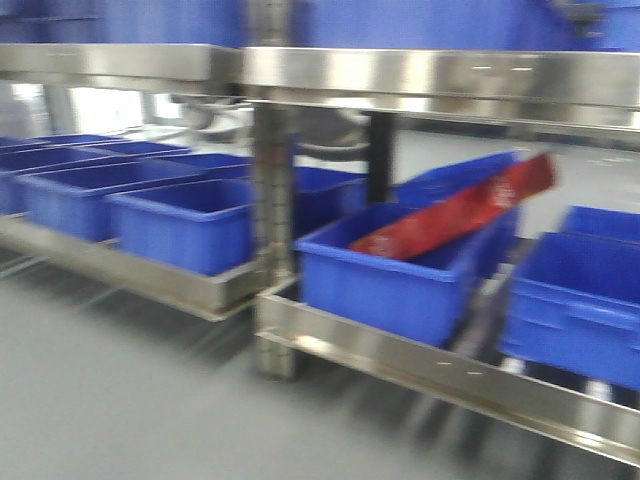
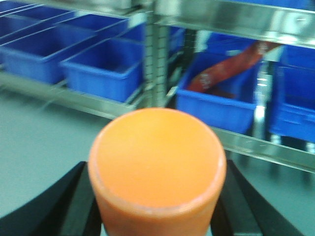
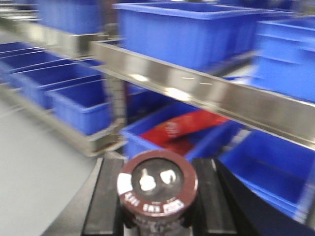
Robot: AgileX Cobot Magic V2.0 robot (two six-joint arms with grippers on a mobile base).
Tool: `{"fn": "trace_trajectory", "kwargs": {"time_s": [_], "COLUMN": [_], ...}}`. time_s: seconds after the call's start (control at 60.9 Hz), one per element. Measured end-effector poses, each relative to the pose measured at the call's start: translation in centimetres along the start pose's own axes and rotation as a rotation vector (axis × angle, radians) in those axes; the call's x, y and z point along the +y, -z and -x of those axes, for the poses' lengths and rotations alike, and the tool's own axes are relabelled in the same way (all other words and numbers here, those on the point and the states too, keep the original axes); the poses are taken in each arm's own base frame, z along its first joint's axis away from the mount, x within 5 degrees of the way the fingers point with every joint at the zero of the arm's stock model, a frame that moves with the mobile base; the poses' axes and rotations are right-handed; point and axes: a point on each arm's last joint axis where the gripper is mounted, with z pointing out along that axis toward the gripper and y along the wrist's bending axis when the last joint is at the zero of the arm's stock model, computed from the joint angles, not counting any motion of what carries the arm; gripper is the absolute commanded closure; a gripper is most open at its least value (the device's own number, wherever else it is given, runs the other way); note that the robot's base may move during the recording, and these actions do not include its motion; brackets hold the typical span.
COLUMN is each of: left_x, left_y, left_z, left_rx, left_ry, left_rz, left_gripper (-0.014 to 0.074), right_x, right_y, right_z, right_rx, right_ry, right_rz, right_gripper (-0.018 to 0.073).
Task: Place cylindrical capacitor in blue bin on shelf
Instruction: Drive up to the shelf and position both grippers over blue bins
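Note:
In the right wrist view my right gripper (image 3: 157, 166) is shut on the cylindrical capacitor (image 3: 157, 186), a dark maroon cylinder seen end-on with two silvery terminals, held between the black fingers (image 3: 106, 196). In the left wrist view my left gripper (image 2: 156, 169) is shut on an orange cylinder (image 2: 156, 162). Ahead stands the steel shelf (image 1: 440, 372) carrying blue bins. The nearest blue bin (image 1: 380, 285) holds a red packet (image 1: 455, 212). It also appears beyond the gripper in the right wrist view. Neither gripper shows in the front view.
More blue bins (image 1: 185, 225) line the lower left shelf, and another bin (image 1: 575, 300) sits at the right. A steel upright post (image 1: 272, 190) divides the rack. An upper rail (image 1: 430, 75) runs overhead. Grey floor (image 1: 120, 400) lies in front.

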Motion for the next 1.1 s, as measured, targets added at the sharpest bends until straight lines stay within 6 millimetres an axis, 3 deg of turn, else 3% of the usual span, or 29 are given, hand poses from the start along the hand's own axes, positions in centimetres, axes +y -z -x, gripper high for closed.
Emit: {"fn": "trace_trajectory", "kwargs": {"time_s": [1.1], "left_x": [0.00], "left_y": [0.00], "left_z": [0.00], "left_rx": [0.000], "left_ry": [0.000], "left_rz": [0.000], "left_gripper": [0.0707], "right_x": [0.00], "right_y": [0.00], "right_z": [0.00], "right_rx": [0.000], "right_ry": [0.000], "right_rz": [0.000], "right_gripper": [0.0708]}}
